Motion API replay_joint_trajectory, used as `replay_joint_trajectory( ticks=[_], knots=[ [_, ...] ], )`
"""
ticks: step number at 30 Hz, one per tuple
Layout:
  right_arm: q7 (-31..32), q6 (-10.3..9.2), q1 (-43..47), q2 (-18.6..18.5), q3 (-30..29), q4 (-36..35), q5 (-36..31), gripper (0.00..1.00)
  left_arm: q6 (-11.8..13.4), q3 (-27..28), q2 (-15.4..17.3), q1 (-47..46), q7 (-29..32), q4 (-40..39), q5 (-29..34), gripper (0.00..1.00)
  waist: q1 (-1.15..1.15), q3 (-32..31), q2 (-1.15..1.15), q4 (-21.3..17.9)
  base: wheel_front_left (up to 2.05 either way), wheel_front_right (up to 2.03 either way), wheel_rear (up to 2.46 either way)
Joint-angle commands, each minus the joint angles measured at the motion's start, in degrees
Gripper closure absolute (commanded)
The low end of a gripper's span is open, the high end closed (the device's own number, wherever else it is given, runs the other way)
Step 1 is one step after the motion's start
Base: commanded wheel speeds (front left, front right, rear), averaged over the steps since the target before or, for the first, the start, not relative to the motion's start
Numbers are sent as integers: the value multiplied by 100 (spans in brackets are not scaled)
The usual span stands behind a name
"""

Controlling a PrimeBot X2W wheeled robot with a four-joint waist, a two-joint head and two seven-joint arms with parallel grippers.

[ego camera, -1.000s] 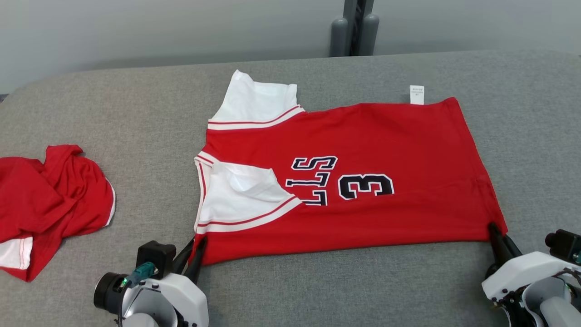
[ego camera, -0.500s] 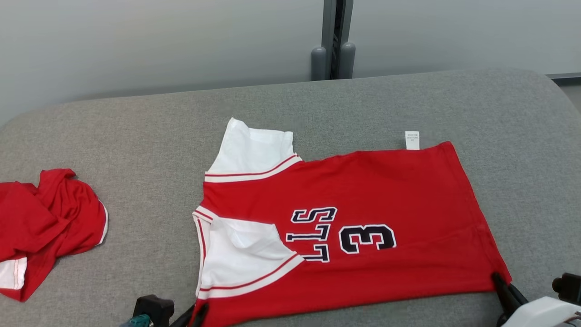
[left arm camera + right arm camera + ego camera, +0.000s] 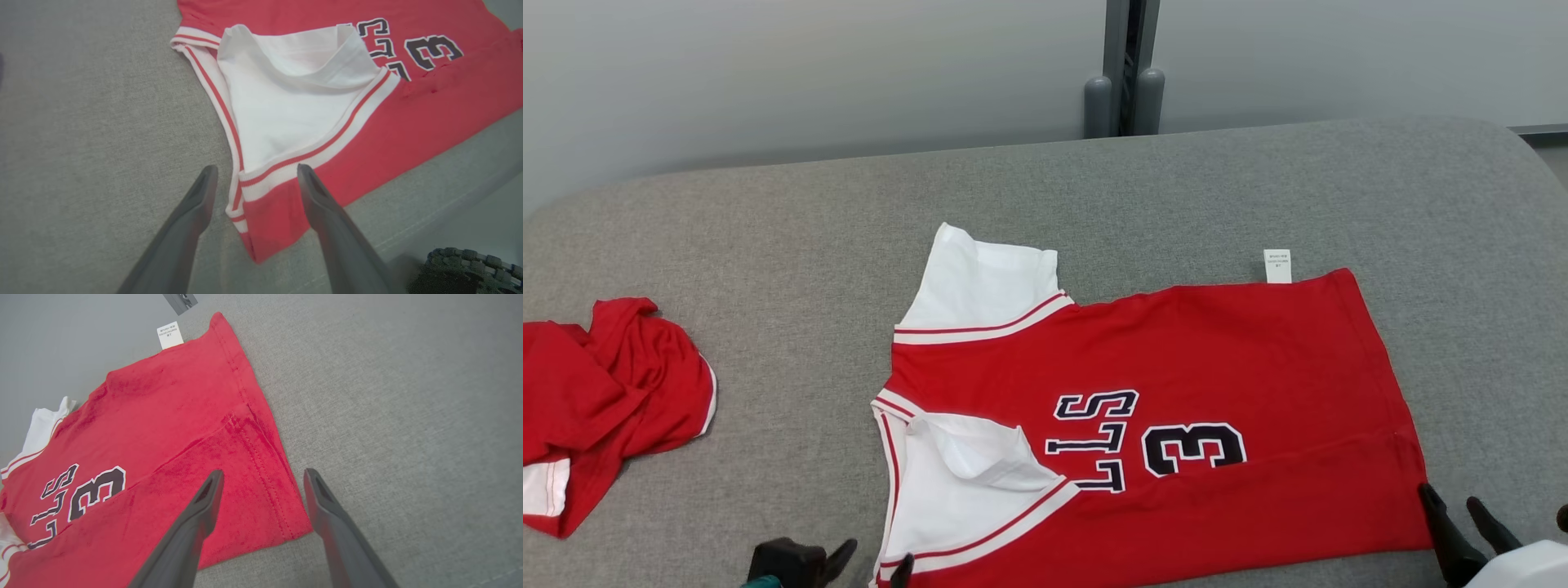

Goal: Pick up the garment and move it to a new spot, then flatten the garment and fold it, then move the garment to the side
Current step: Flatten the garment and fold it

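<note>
Surface: grey woven-cloth table [image 3: 768,245] with rounded corners; pale wall behind, and a grey post [image 3: 1123,82] at the far edge.
Far left: crumpled red cloth [image 3: 605,400] with white trim, heaped well apart from the work. I counted it as no part of the job.
Left gripper [image 3: 255,171]: fingers apart and empty. They straddled the near shoulder corner of the jersey [image 3: 1176,351], one finger over bare table, the other over red cloth.
Jersey: red with dark lettering and a 3. It lay spread flat, middle to right of the table, collar end toward the robot's left.
Near sleeve [image 3: 964,482]: white, turned in over the chest.
Far sleeve [image 3: 980,286]: white, lying out on the table.
Care label [image 3: 1277,265]: white tab, poking out past the far hem corner.
Right gripper [image 3: 263,473]: fingers apart and empty, straddling the near hem corner.
Handling: I judged it a light, limp knit, not fragile. It would sag, drag on the rough cloth, and skew under a one-sided lift.
Hold: I judged the two near corners firmest, at the stitched hem and the ribbed trim. I would pinch all layers, both arms together.
Stage: the near long edge looked doubled over along a crease. Further folds and the move aside were not yet done.
</note>
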Motion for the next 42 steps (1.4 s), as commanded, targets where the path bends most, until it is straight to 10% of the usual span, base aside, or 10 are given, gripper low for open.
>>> replay_joint_trajectory(
  ticks=[1, 17, 42],
  knots=[
    [25, -2, -27, -36, -64, -83, -174, 0, 59, 71, 34, -136, -62, -52, 32, 0, 0, 13, 0, 12, 0, 0, 0],
    [-928, -2, -1435, 367, 66, -893, -1658, 0, 200, 585, -552, -1885, -1533, 355, 55, 0, 0, 758, 0, -21, 0, 0, 0],
    [-1291, -2, -2203, 708, 331, -1336, -2268, 0, -246, 245, -238, -5396, -1043, 3581, 613, 0, 0, 2112, 0, -883, 0, 0, 0]
  ],
)
